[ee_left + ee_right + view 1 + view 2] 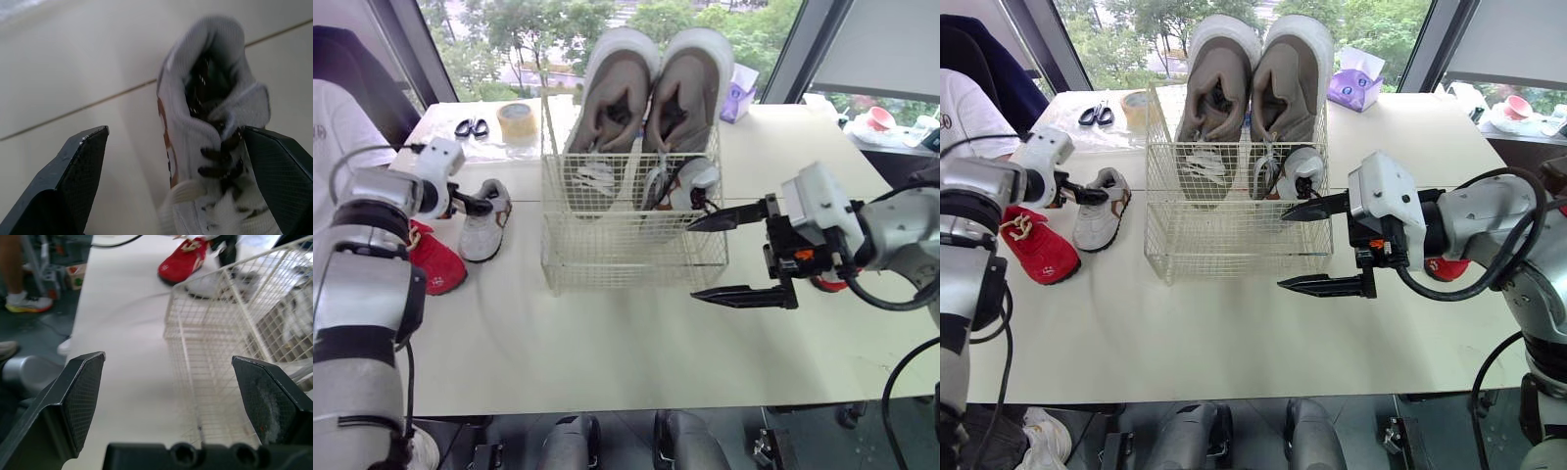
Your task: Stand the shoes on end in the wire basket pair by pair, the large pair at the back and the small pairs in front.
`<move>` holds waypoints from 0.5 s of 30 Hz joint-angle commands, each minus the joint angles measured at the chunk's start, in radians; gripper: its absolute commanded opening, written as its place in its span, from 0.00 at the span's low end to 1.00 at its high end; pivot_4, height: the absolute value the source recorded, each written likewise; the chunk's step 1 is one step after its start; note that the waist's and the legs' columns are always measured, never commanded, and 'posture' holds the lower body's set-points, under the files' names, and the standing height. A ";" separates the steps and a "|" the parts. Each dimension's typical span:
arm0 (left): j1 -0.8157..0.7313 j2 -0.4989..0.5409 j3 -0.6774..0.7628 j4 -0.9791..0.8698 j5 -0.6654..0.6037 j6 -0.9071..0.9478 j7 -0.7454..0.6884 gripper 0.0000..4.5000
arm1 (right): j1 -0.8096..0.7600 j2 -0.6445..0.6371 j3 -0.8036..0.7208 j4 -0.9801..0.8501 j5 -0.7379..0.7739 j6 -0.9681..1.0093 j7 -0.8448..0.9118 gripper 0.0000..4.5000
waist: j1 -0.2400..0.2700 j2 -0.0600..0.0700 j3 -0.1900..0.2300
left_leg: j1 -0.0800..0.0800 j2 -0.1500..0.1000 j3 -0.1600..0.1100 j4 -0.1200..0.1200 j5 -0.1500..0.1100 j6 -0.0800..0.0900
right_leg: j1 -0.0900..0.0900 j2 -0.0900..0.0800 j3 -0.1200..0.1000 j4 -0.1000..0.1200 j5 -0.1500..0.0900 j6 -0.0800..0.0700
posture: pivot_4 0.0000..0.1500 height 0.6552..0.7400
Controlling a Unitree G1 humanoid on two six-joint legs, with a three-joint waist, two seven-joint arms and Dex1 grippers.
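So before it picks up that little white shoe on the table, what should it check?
1. Left gripper open: ok.
2. Small white shoe on the table, between its fingers: ok.
3. Large pair upright at the back of the wire basket: ok.
4. Free space in front, beside the small shoe already inside: ok.
5. Right gripper open, outside the basket: ok.
6. Red shoe touching the white one: cannot tell.
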 commanded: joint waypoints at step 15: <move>-0.110 0.016 0.341 0.000 -0.023 0.026 0.167 0.01 | 0.069 -0.071 -0.086 -0.045 0.076 0.012 -0.061 1.00 | 0.001 -0.003 0.001 | -0.004 0.001 -0.006 0.013 -0.002 0.004 | 0.001 0.000 -0.002 0.006 0.000 -0.001 | 1.00 1.00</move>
